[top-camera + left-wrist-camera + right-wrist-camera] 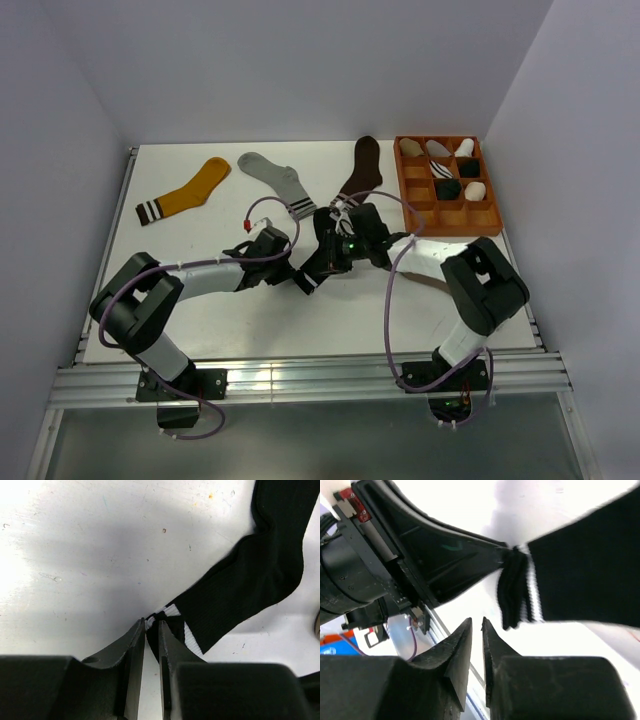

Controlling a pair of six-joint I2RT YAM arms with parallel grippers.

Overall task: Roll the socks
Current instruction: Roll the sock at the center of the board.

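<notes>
We see the left hand (152, 626) clamped on the white-striped cuff of the black sock (250, 585), middle of the desk (330, 320), right hand (476, 625) just beside it, slightly apart.

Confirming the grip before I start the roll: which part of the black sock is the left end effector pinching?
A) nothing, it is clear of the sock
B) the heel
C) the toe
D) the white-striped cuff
D: in the left wrist view the left end effector is closed on the white-striped cuff of the black sock, and the right wrist view shows that cuff bunched at its tips.
</notes>
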